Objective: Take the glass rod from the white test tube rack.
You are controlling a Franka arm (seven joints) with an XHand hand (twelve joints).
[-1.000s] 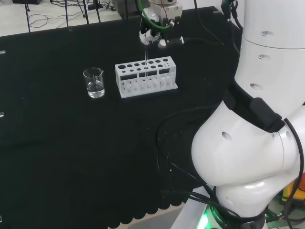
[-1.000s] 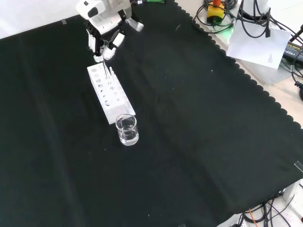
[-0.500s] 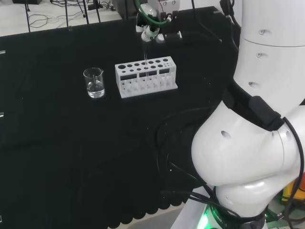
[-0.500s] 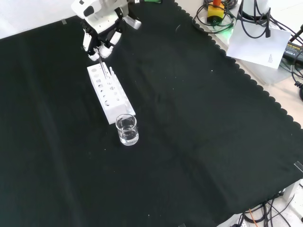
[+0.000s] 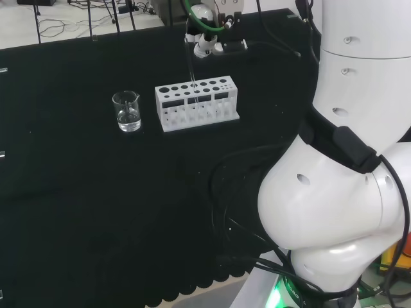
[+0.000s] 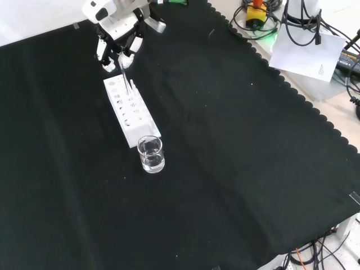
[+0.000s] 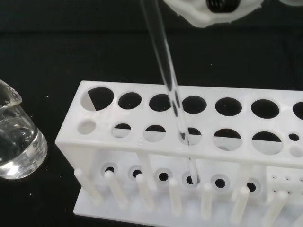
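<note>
Black cloth covers the surface; the hand (image 6: pixel 115 34) should first close on the rod (image 7: pixel 168 80), then lift straight up from the rack (image 5: pixel 197 102).

Lab bench. Black cloth (image 6: pixel 236 146) cover, white test tube rack (image 5: pixel 196 102), glass beaker (image 5: pixel 127 111) holding clear liquid, robot arm (image 5: pixel 347 167), loose cables (image 6: pixel 306 19) at the edge.

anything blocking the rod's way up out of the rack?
Nothing visible. The hand is at the glass rod's top, not yet gripping it, and the rod's lower end still passes through a hole in the white test tube rack. Above the rack is open space; the beaker stands apart.
</note>
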